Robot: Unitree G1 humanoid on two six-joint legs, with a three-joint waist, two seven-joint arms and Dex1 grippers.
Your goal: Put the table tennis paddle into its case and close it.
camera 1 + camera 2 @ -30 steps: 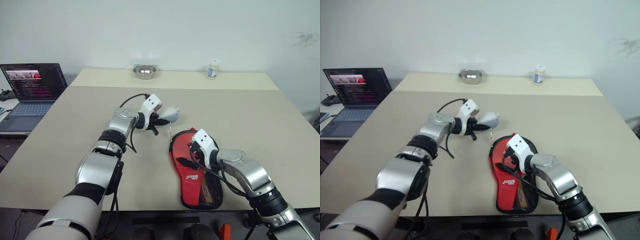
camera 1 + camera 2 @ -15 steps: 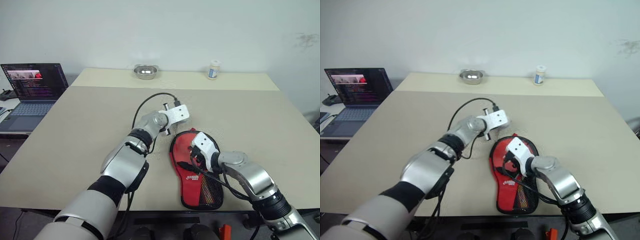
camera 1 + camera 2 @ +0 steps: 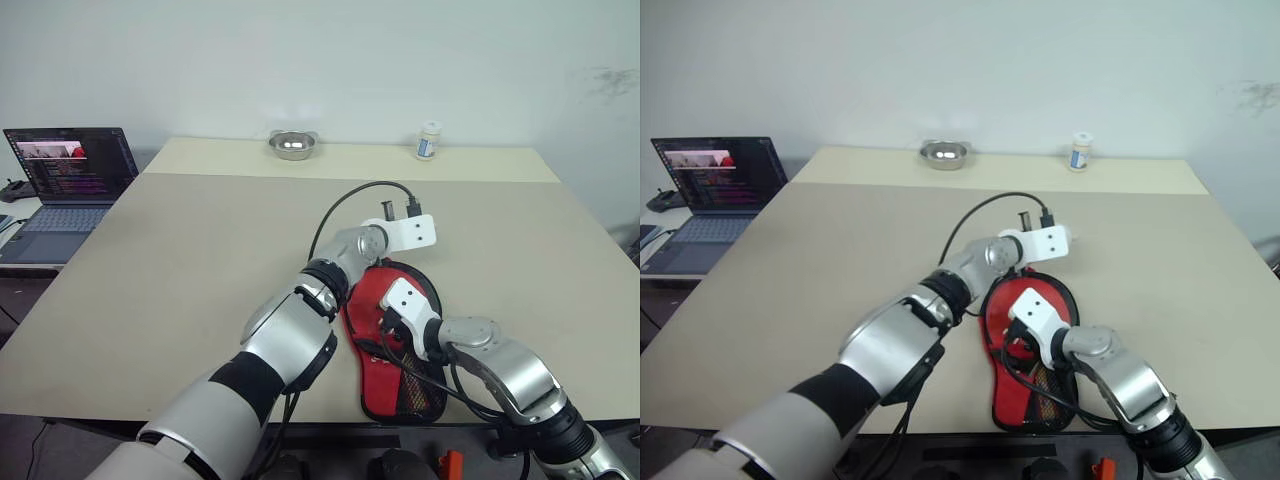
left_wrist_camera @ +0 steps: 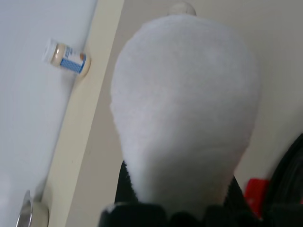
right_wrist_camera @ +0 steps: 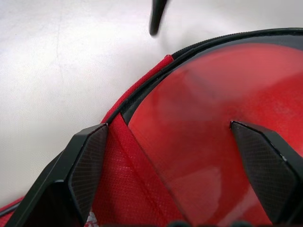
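Note:
The case (image 3: 402, 372) lies near the table's front edge, red with black mesh and a white logo, black-edged, its round end away from me. The table tennis paddle (image 5: 199, 113) shows its smooth red face inside that round end. My right gripper (image 5: 168, 126) hangs open just above it, one finger (image 5: 87, 165) over the case's red fabric and the other over the red face. My left gripper (image 3: 416, 232) reaches across above the far rim of the case. It is shut on a small white rounded plush charm, held clear of the table.
A laptop (image 3: 68, 180) stands open off the table's left side. A metal bowl (image 3: 291, 144) and a small white bottle (image 3: 427, 139) sit on the far strip of the table (image 3: 180, 260). A black cable loops above my left wrist.
My left arm has swept to the right with the charm, from left of the case to over its far end, and its wrist has rolled. My right gripper drew back slightly, still open.

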